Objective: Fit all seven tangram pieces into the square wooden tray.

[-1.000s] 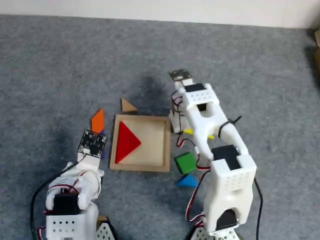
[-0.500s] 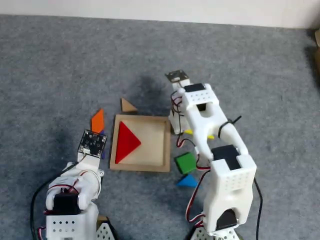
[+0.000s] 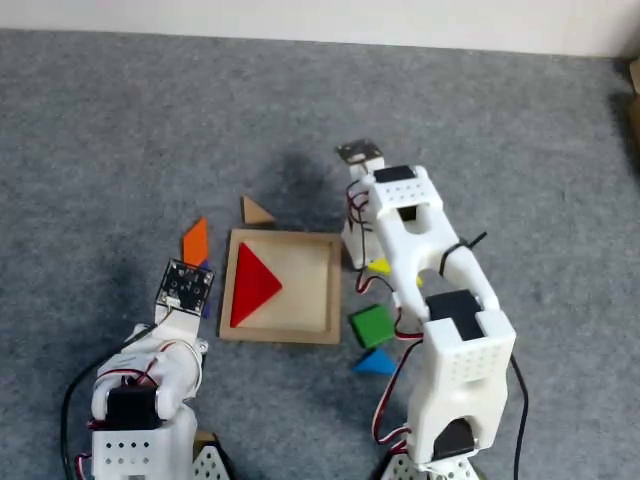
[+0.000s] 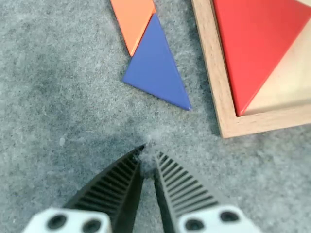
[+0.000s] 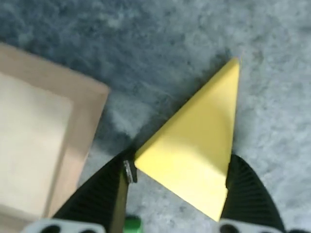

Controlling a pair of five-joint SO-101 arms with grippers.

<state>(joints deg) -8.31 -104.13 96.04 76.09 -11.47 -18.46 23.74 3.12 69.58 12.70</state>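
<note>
The square wooden tray (image 3: 281, 238) holds a large red triangle (image 3: 251, 283) in its left half. My right gripper (image 5: 180, 162) is shut on a yellow triangle (image 5: 194, 145), just off the tray's right corner (image 5: 82, 121); in the high view a bit of the yellow triangle (image 3: 378, 266) peeks from under the right arm (image 3: 402, 215). My left gripper (image 4: 148, 153) is shut on nothing, low over the carpet, close to a blue triangle (image 4: 158, 70) and an orange piece (image 4: 132, 17) beside the tray's left rim (image 4: 214, 87).
An orange piece (image 3: 195, 240) and a tan triangle (image 3: 257, 211) lie off the tray's far-left corner. A green square (image 3: 371, 324) and a small blue triangle (image 3: 375, 361) lie right of the tray, near the right arm's base. Grey carpet extends all around.
The right arm's wrist shifted slightly, and its fingers closed on the yellow triangle. The left arm and the loose pieces have not moved.
</note>
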